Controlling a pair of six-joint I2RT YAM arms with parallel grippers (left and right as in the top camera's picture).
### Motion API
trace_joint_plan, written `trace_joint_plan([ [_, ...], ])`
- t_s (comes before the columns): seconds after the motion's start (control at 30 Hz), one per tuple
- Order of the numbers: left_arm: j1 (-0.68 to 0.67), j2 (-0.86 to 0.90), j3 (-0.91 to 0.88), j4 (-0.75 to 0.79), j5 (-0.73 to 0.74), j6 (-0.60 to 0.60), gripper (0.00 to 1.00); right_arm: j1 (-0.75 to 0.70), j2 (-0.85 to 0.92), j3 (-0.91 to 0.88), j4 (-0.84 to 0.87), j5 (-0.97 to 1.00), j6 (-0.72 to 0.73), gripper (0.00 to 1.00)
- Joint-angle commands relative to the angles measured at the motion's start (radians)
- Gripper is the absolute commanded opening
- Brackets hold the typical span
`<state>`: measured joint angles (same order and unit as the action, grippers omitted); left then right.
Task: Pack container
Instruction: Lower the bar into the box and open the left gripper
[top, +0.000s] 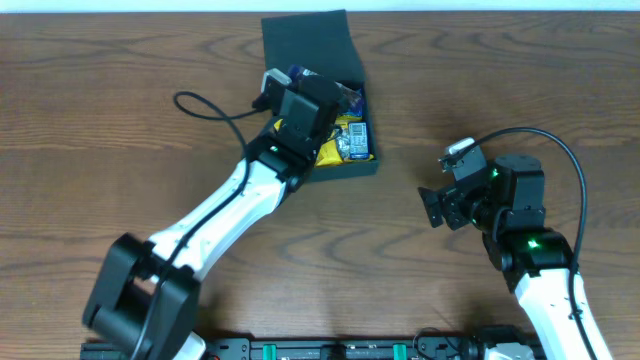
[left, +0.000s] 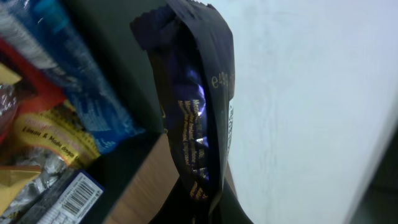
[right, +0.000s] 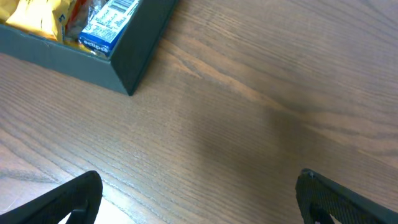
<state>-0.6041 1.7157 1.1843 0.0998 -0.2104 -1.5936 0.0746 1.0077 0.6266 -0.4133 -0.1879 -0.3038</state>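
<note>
While the wooden table (top: 100, 100) fills the overhead view, the container (top: 345, 167) sits at twelve o'clock with its flap lid raised and snack packets (top: 352, 140) inside. Over its nine o'clock side, the left gripper (top: 308, 100) pinches a dark purple packet (left: 196, 124). At four o'clock, the right gripper (top: 435, 205) has its jaws spread wide, holding nothing.

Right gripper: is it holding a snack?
No, the right gripper is wide open with nothing in it, hovering over the wooden table.
</note>
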Motion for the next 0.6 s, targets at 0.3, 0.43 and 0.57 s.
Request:
trace_joint_plan([
  [0.3,0.003,0.186,0.025,0.154,-0.047,-0.253,0.06,-0.009,-0.001,-0.001,0.001,-0.011,-0.011,0.99],
  [0.43,0.016,0.211,0.025,0.173,-0.062,-0.254,0.06,-0.009,-0.001,-0.001,0.001,-0.011,-0.011,0.99],
  [0.57,0.023,0.213,0.025,0.167,-0.059,-0.254,0.13,-0.009,-0.001,-0.001,0.001,-0.011,-0.011,0.99],
])
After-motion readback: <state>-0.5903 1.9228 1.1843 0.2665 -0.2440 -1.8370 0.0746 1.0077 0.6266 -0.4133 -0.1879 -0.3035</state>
